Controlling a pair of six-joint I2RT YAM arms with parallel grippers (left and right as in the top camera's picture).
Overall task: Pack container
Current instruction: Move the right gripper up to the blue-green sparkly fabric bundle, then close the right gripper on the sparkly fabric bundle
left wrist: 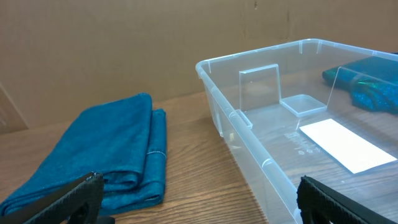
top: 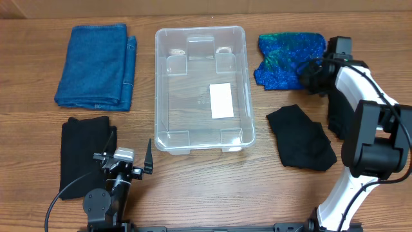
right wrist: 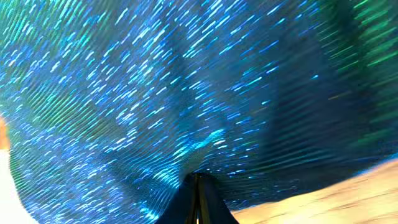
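The clear plastic container (top: pixel 244 96) with a white label on its bottom stands empty at the table's middle; its far left corner shows in the left wrist view (left wrist: pixel 249 134). My right gripper (top: pixel 308 76) is shut over the right edge of a shimmery blue-green cloth (top: pixel 283 55), which fills the right wrist view (right wrist: pixel 155 87), where my closed fingers (right wrist: pixel 198 186) move over it. My left gripper (top: pixel 132 166) is open and empty near the front edge, left of the container; its fingers frame the left wrist view (left wrist: pixel 199 199).
A folded blue towel (top: pixel 96 64) lies left of the container and shows in the left wrist view (left wrist: pixel 106 155). A folded black cloth (top: pixel 84 151) lies front left. Another black cloth (top: pixel 299 136) lies right of the container, below the shimmery one.
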